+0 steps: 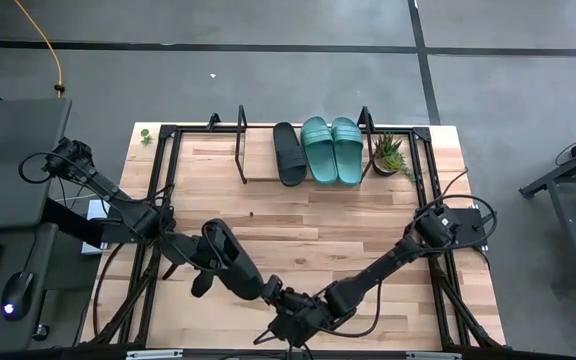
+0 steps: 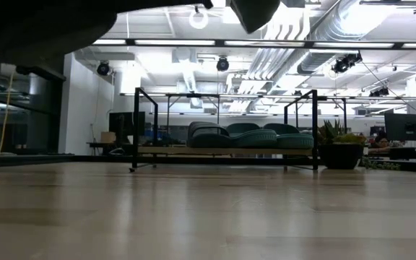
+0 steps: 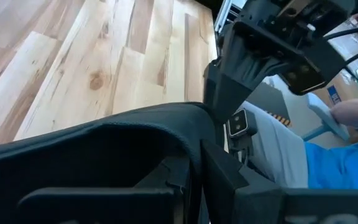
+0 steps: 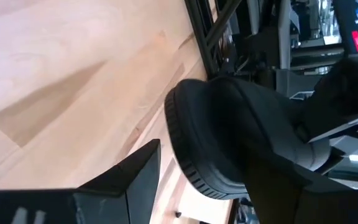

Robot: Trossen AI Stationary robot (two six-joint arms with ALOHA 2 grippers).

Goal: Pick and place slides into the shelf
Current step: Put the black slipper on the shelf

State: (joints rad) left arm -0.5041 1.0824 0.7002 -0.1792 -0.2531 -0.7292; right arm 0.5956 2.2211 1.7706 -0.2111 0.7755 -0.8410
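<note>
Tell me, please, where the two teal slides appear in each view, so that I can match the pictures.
High view: teal slides lie side by side on the shelf, top middle.
Low view: on the shelf across the table, right of centre.
Left wrist view: not in it; a black slide fills the front.
Right wrist view: not in it.
Shared landmark: the potted plant by the shelf's right end, seen in the high and low views.

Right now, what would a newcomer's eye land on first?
The teal slides sit side by side on the shelf at the far edge, with one black slide just left of them. At the near edge both arms meet over a second black slide: the left claw is shut on it, and the right claw stands open close against it. A small potted plant stands right of the shelf.
</note>
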